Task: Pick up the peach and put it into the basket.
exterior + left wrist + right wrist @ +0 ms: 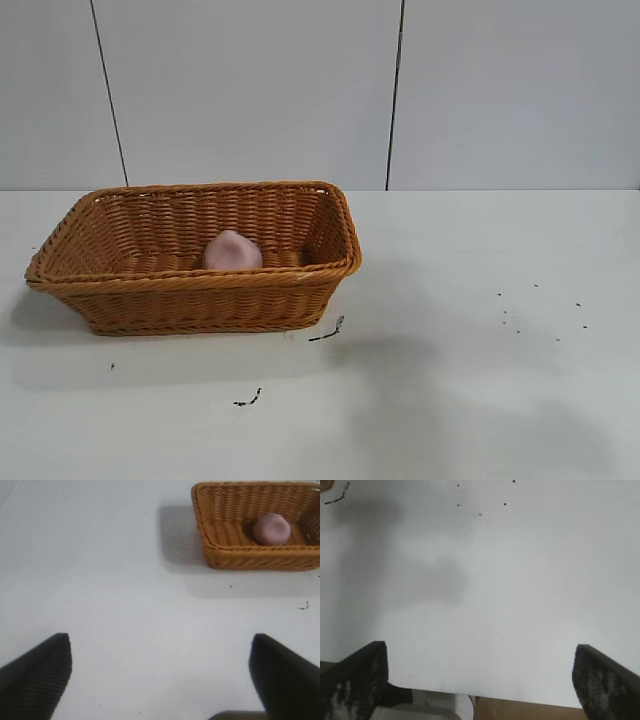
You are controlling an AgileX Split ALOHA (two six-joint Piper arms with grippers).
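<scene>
Here the white tabletop (470,400) carries little besides the basket (150,305): a few dark specks (330,332) lie just beside the basket's near right corner and more are scattered well off to the right, none of them blocking anything. Behind stands a pale panelled wall (250,90).

The basket sits at the exterior view's left with its long axis running left to right. The peach (232,250) rests inside it on the floor, toward the middle and right of centre, its blunt tip pointing up; the near wall hides its underside.

Neither arm shows in the exterior view. The left hand (160,680) hangs over bare tabletop well apart from the basket, fingers (35,675) spread wide, holding nothing. The right hand (480,680) is likewise wide open and empty above the tabletop's edge.
</scene>
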